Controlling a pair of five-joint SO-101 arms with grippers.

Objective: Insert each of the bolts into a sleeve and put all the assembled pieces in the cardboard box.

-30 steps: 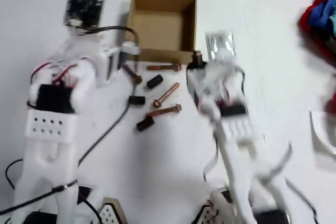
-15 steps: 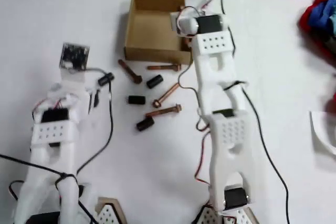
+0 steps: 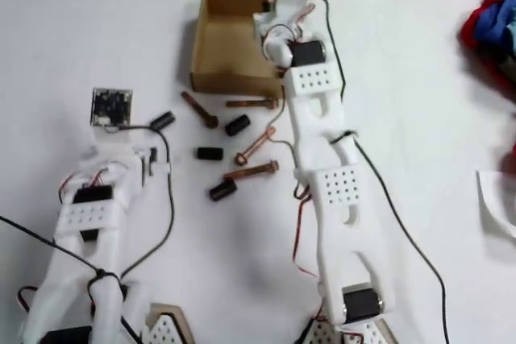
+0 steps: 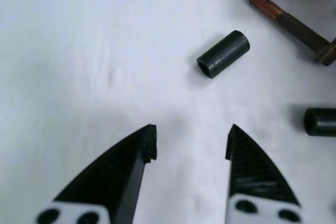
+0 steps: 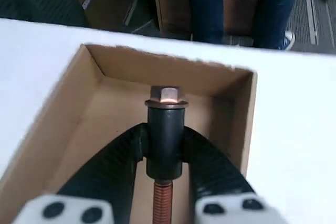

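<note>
The cardboard box point(image 5: 210, 80) is sitting at the table's point(image 3: 435, 94) far side, and the right gripper point(image 5: 164, 141) is hovering over its floor, clamping the black sleeve point(image 5: 164, 124) that is carrying a bolt point(image 5: 166, 96). The left gripper point(image 4: 189, 142) is hanging with its jaws parted above the table, near a loose sleeve point(image 4: 222, 54). These are looking like stiff, smooth pieces prone to rolling, so gripping squarely across a sleeve's middle is seeming safest.

The right gripper point(image 5: 164, 141) has swung from beside the open brown cardboard box point(image 5: 119, 62) to above it, clamping the black cylindrical sleeve point(image 5: 164, 124) that carries a copper bolt point(image 5: 166, 96). The left gripper point(image 4: 190, 142) has drawn back towards its base, jaws apart.
</note>
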